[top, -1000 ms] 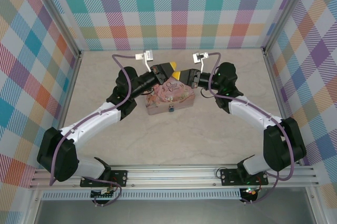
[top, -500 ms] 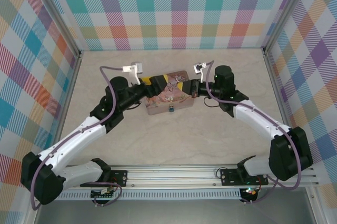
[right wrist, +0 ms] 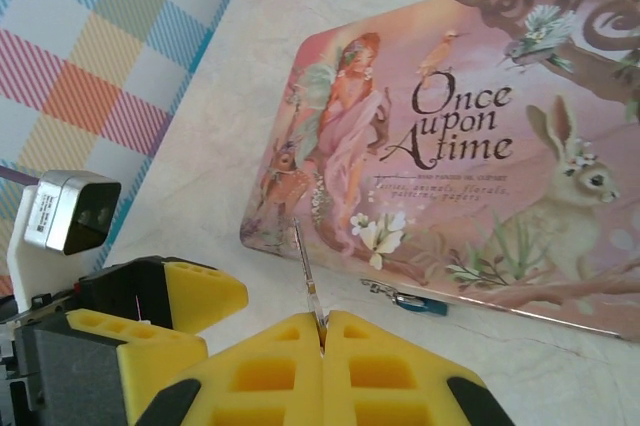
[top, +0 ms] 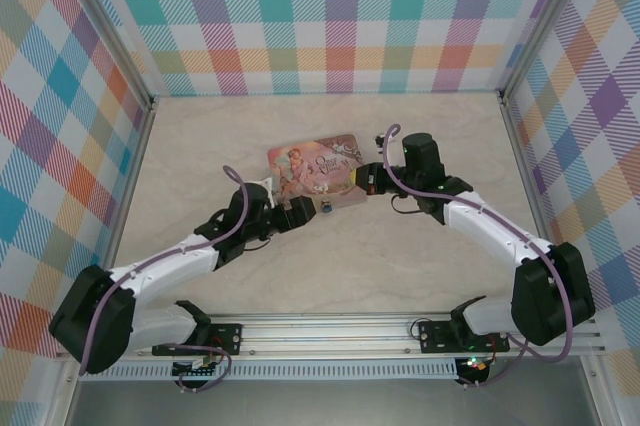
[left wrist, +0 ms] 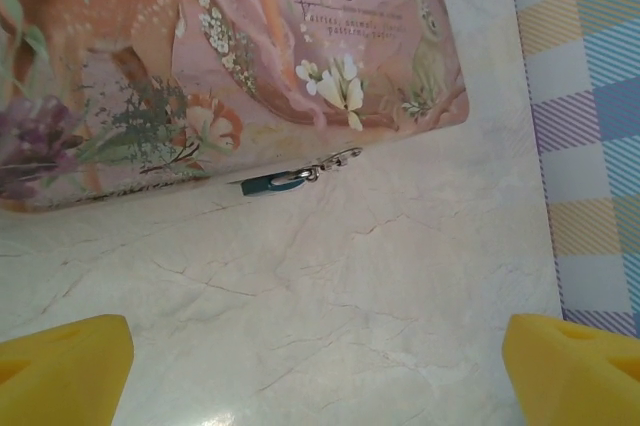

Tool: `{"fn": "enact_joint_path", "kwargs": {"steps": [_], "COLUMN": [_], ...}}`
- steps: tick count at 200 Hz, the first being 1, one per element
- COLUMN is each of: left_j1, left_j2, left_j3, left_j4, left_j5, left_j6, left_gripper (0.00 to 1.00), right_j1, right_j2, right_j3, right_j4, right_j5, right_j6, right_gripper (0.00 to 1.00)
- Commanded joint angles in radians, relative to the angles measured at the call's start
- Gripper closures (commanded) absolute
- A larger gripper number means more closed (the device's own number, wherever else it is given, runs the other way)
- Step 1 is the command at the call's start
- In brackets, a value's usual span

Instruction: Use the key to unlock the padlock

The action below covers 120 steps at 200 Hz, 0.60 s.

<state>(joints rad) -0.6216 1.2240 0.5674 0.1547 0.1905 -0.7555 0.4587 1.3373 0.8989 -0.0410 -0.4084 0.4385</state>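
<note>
Two arms reach from the near edge of the marbled table [top: 420, 276] toward its middle. We find the left gripper [top: 300, 213] nearest, low over the tabletop. Its yellow fingertips [left wrist: 65, 366] are spread wide with nothing between them: released.

Just beyond it, the padlock [left wrist: 272, 183] hangs from the clasp on the near side of the pink illustrated tin [left wrist: 250, 56]. Its blue-teal body hangs down, and its silvery shackle joins a small link at the tin's rim.

The right gripper [right wrist: 323, 334] stands at the tin's right end, clenched on the key [right wrist: 306, 271]. The thin grey blade juts out from between the shut fingers and points toward the tin. We see key and padlock near each other but apart.

Farthest back, the plaid wall [top: 330, 16] closes the workspace.
</note>
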Motion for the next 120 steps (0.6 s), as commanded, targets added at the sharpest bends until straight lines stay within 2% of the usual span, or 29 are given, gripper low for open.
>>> {"fn": "enact_joint_path", "kwargs": {"steps": [1, 21, 54, 120], "left_j1": [-0.017, -0.017, 0.007, 0.098], "left_j2": [0.086, 0.173, 0.242, 0.349], "left_j3": [0.037, 0.083, 0.12, 0.165], "left_j4": [0.078, 0.083, 0.114, 0.199], "left_j5": [0.045, 0.033, -0.078, -0.121], "left_j6": [-0.015, 0.017, 0.11, 0.302], "left_gripper": [0.04, 0.03, 0.01, 0.0], "right_j1": [0.0, 0.001, 0.0, 0.0], "right_j2": [-0.029, -0.035, -0.055, -0.086], "right_j3": [0.008, 0.005, -0.004, -0.028], "right_j4": [-0.025, -0.03, -0.034, -0.031], "right_j5": [0.031, 0.036, 0.039, 0.053], "right_j6": [-0.024, -0.031, -0.048, -0.069], "right_gripper": [0.95, 0.95, 0.95, 0.95]}}
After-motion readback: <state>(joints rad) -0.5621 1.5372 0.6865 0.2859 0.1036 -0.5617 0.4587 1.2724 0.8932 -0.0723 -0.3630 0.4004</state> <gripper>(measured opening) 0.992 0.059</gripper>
